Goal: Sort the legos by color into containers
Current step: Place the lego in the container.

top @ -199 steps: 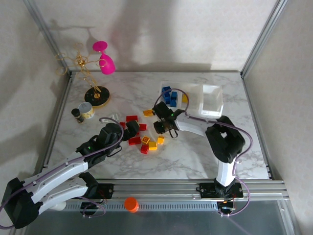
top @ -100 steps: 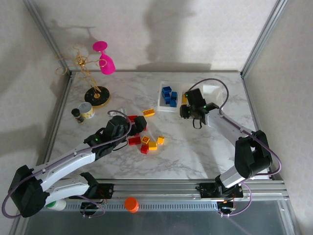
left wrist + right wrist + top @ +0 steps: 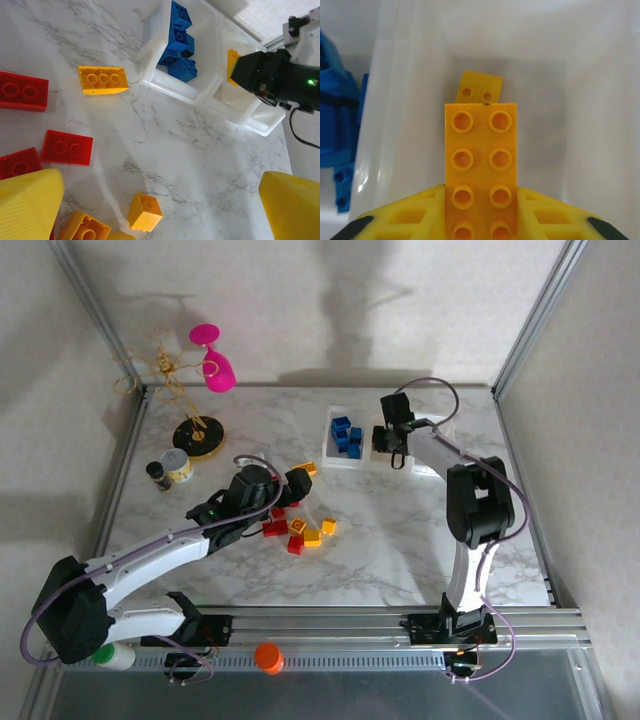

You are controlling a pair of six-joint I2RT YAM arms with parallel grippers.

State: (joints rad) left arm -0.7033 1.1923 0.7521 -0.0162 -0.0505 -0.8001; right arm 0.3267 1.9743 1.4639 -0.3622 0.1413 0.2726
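Note:
Three joined clear trays (image 3: 437, 448) stand at the back right. The left tray (image 3: 155, 75) holds several blue legos (image 3: 346, 433). My right gripper (image 3: 388, 445) hangs over the middle tray (image 3: 410, 125), shut on a long yellow lego (image 3: 480, 150). A small yellow lego (image 3: 480, 89) lies in that tray below it. My left gripper (image 3: 298, 481) is open above the loose pile, its fingers (image 3: 30, 200) wide apart over bare marble. On the table lie red legos (image 3: 66, 147), a yellow lego (image 3: 102, 80) and a few small yellow ones (image 3: 145, 212).
A pink goblet (image 3: 213, 358) hangs on a gold wire stand (image 3: 198, 435) at the back left. A small round tin (image 3: 177, 464) and a dark little bottle (image 3: 158, 475) sit beside it. Metal frame posts border the table. An orange knob (image 3: 267, 656) sits on the front rail.
My right gripper has carried the yellow lego from the middle of the table back to above the middle tray. My left gripper has reached farther right over the pile.

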